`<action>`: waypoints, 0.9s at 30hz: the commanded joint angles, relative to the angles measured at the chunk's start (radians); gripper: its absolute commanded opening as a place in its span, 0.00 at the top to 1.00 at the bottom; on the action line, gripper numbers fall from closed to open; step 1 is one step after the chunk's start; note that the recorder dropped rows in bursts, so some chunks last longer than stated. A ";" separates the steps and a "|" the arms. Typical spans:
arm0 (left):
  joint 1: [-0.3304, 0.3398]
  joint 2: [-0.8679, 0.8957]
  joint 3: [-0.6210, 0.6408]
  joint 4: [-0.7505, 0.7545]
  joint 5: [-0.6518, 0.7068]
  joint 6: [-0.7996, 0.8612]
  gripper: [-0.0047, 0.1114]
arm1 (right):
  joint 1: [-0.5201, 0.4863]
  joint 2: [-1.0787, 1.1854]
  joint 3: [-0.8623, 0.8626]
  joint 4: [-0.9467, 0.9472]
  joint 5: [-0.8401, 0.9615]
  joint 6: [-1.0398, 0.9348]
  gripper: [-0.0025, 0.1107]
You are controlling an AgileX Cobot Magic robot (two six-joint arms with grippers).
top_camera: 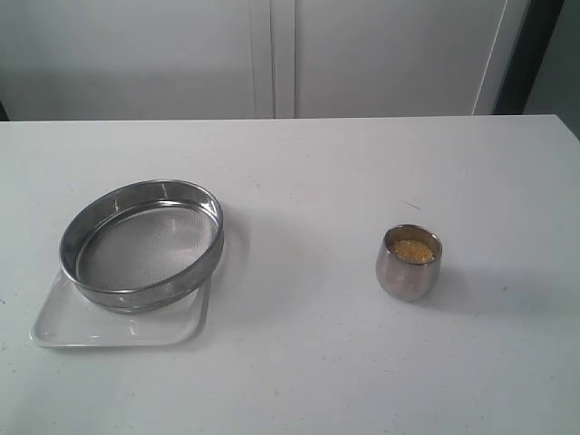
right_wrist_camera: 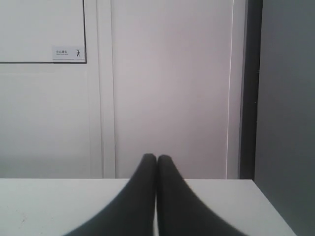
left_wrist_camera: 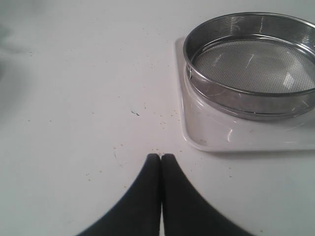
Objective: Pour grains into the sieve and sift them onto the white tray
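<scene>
The sieve (top_camera: 141, 243) (left_wrist_camera: 253, 64), a wide steel ring with grey mesh, rests tilted on the white tray (top_camera: 118, 326) (left_wrist_camera: 236, 135) at the table's left. Golden-yellow grains (top_camera: 412, 250) lie inside a small rounded steel cup (top_camera: 409, 263) standing on the right. Neither arm shows in the exterior view. In the left wrist view my left gripper (left_wrist_camera: 161, 156) is shut with nothing in it, above bare table a short way from the tray's rim. In the right wrist view my right gripper (right_wrist_camera: 156, 158) is shut and empty, facing the far wall over the table.
The white table (top_camera: 308, 172) carries a few stray specks (left_wrist_camera: 147, 105) near the tray. White cabinet doors (top_camera: 272, 54) stand behind the far edge, and a dark vertical strip (top_camera: 535, 54) shows at the back right.
</scene>
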 commanded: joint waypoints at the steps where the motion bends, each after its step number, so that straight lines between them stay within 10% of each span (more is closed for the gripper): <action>1: 0.001 -0.004 0.004 -0.008 -0.001 0.000 0.96 | 0.005 0.050 -0.048 0.000 0.012 -0.003 0.98; 27: 0.001 -0.004 0.004 -0.008 -0.001 0.000 0.96 | 0.005 0.737 -0.132 0.000 -0.437 -0.003 0.98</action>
